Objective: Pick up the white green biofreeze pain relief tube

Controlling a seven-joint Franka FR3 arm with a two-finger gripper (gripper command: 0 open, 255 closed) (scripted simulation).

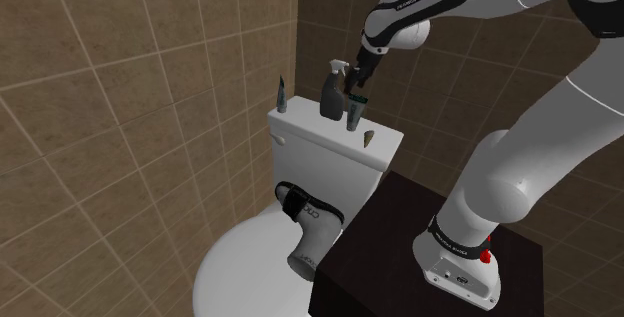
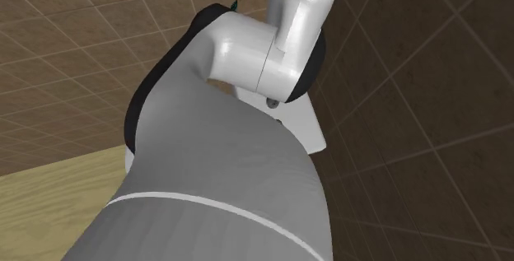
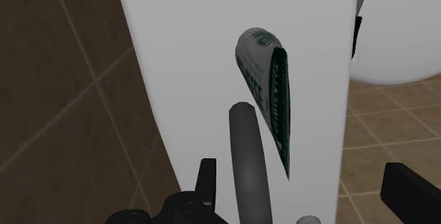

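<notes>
The white-green tube (image 3: 265,92) stands on the toilet tank lid (image 3: 177,60), just beside a grey spray bottle (image 1: 331,92). The gripper (image 1: 358,93) hangs directly above the tube with its fingers spread and touching nothing, so a straight descent should bracket the tube. Likely hazard: nudging the bottle.

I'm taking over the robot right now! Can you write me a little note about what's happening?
Gripper: open, holding nothing, hovering just above the tube.
Tube: white and green, on the toilet tank lid, close beside the grey spray bottle. It sits between the fingers but nearer one of them, and neither touches it.
Done: the gripper is over the tube.
Left: centre it, lower, shut on the tube, lift. Mind the spray bottle.
</notes>
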